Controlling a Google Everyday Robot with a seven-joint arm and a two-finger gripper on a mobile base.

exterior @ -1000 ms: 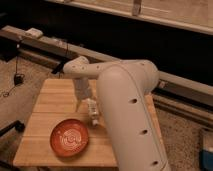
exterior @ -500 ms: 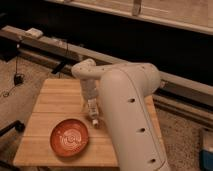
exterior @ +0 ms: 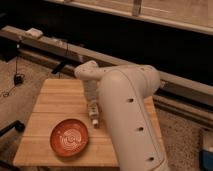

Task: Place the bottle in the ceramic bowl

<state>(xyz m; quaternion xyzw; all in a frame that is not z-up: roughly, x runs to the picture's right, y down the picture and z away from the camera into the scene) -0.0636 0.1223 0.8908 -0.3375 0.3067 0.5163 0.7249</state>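
Observation:
The ceramic bowl (exterior: 70,137) is round, shallow and orange-red with a pale spiral inside. It sits on the wooden table (exterior: 50,102) near the front left. My gripper (exterior: 93,113) hangs down from the white arm (exterior: 125,110) over the middle of the table, just behind and to the right of the bowl. A small pale shape at the gripper's lower end looks like the bottle (exterior: 94,120). I cannot tell whether it is held or rests on the table. It is outside the bowl, near its right rim.
The bulky white arm covers the right half of the table. A long dark rail (exterior: 50,45) with a small white box (exterior: 34,33) runs behind the table. Cables (exterior: 17,77) lie on the speckled floor to the left.
The gripper has moved a little forward and to the right over the table, closer to the bowl's right side. The bowl has not moved.

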